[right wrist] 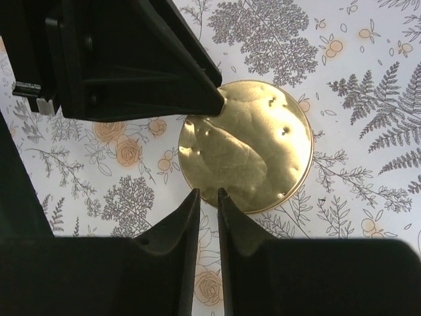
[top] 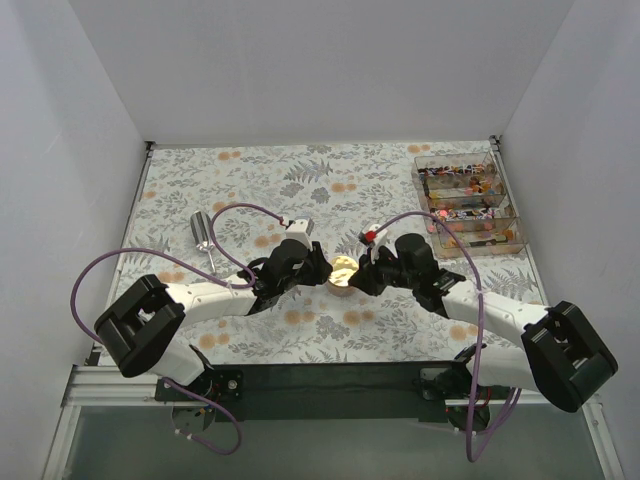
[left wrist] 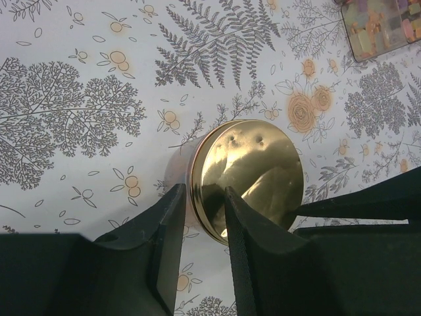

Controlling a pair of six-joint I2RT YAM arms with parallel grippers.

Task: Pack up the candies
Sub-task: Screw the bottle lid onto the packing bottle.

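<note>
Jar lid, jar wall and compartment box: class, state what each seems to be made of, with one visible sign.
Lid: likely thin metal, polished gold; it mirrors light and shows small dents.
Jar wall: clear plastic or glass, cannot tell which; the cloth shows faintly through.
Box: probably clear hard plastic; candies show through its walls.

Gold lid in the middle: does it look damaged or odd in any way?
Yes. The gold lid has several small dents and a rippled, uneven surface. These show in both wrist views, so it looks slightly battered rather than smooth.
</note>
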